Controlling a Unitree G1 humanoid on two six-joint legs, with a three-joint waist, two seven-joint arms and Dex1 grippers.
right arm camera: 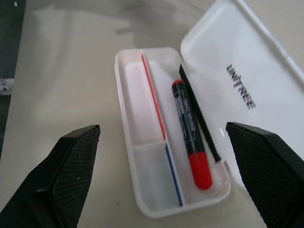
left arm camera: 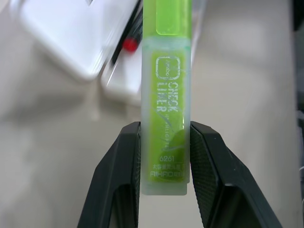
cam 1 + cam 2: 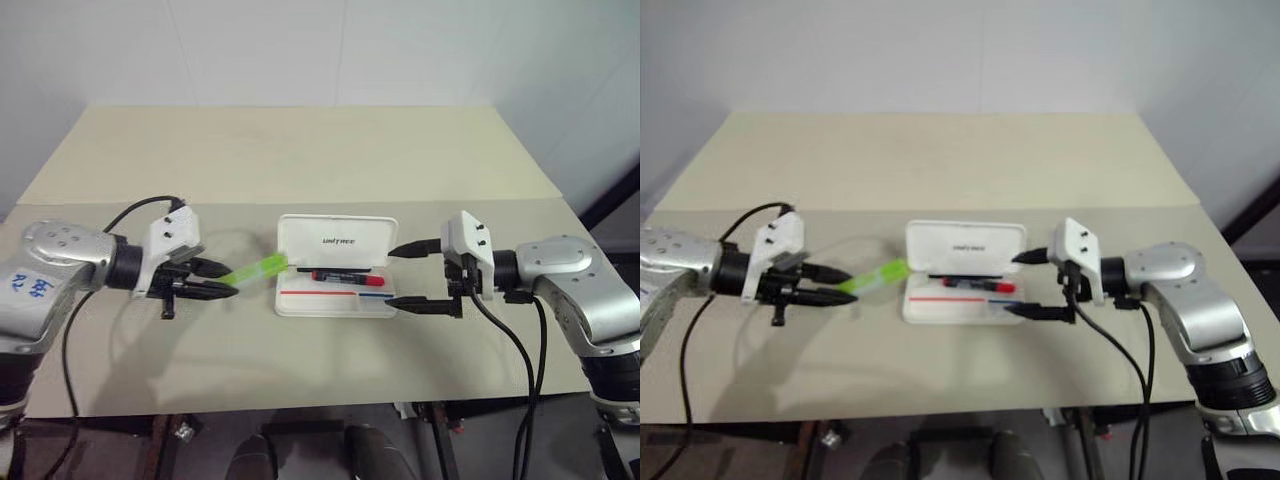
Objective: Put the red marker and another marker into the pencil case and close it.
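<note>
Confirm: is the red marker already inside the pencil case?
Yes, inside. The red marker lies flat in the long compartment beside the hinge of the open pencil case, lid up.

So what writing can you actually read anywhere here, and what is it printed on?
"UNITREE": dark logo on the open lid of the pencil case.
"CHECK LINER": white print down the green highlighter held in the left fingers.
"6261": small number lower on the highlighter; beneath it, under a line of small blurred print, is "AIHAO".
Print on the red marker lying in the case: too small to read.
Blue scrawl on the left arm's shell: unreadable.
</note>
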